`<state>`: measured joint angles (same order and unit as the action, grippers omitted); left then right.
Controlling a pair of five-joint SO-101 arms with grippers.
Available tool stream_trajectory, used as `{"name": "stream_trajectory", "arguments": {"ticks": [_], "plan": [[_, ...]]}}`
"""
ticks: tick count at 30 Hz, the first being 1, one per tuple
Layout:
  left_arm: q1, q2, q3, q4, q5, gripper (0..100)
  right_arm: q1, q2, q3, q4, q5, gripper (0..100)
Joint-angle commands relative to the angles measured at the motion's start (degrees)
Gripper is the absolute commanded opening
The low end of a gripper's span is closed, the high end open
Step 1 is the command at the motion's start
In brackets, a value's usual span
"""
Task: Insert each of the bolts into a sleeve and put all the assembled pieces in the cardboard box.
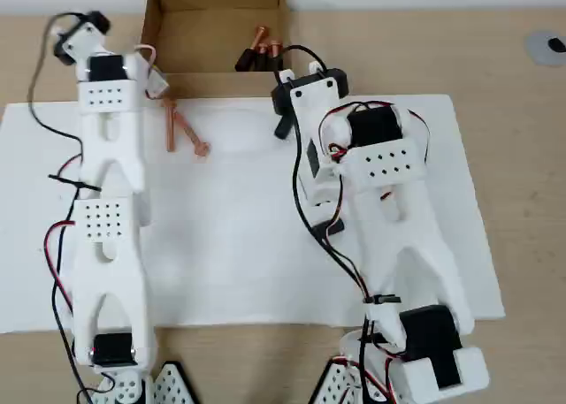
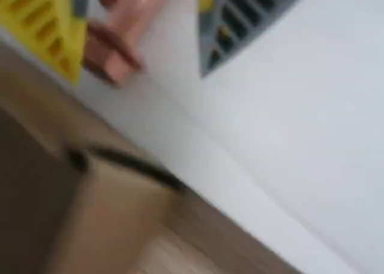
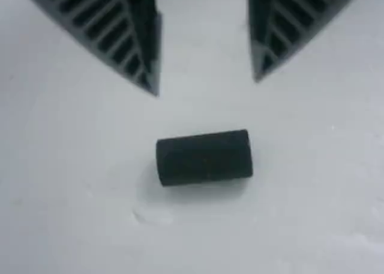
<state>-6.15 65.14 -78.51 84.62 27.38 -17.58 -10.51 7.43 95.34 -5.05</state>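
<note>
A white sheet [image 1: 230, 245] is lying across the wooden worktop [image 1: 517, 165], and both arms are stretching over it from the near edge.

The right pincer [image 3: 205, 83] is hanging just above the sheet with its jaws standing wide apart and gripping nothing. A black sleeve [image 3: 204, 157] is lying on its side on the sheet, just past the tips and level with the gap between them, touching neither one.

The left pincer [image 2: 139, 70] is sitting at the far edge of the sheet, close to the near left corner of the cardboard box [image 1: 221, 84]. A copper bolt [image 2: 129, 22] is lying on the sheet between this pincer's open jaws with its head pointing toward the sheet's far edge. A second copper bolt [image 1: 191, 135] is lying loose on the sheet just beside it, angling away toward the middle.

Farthest off, the box is standing open on the worktop against the sheet's far edge. Assembled pieces [image 1: 259, 52], copper bolts pushed into black sleeves, are resting inside near its right wall.
</note>
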Motion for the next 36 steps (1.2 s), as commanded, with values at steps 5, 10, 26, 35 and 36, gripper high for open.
{"name": "stream_trajectory", "arguments": {"ticks": [5,10,26,35,36], "plan": [[3.5,-2.9,-6.3,7.4,1.1,15,-0.7,3.9,-0.4,-1.1,0.0,13.2],[1.9,-2.9,-5.2,7.6,1.1,15,-0.7,7.0,-3.6,-0.6,0.0,13.2],[1.6,1.4,-5.3,4.2,-16.0,15,-0.8,7.9,-4.7,-0.5,0.0,13.2],[1.5,2.0,-4.5,1.6,-20.0,15,-0.8,7.9,-4.7,-0.5,0.2,13.2],[1.6,2.0,-3.7,1.4,-19.9,15,-0.8,7.8,-4.7,-0.5,0.2,13.2]]}}
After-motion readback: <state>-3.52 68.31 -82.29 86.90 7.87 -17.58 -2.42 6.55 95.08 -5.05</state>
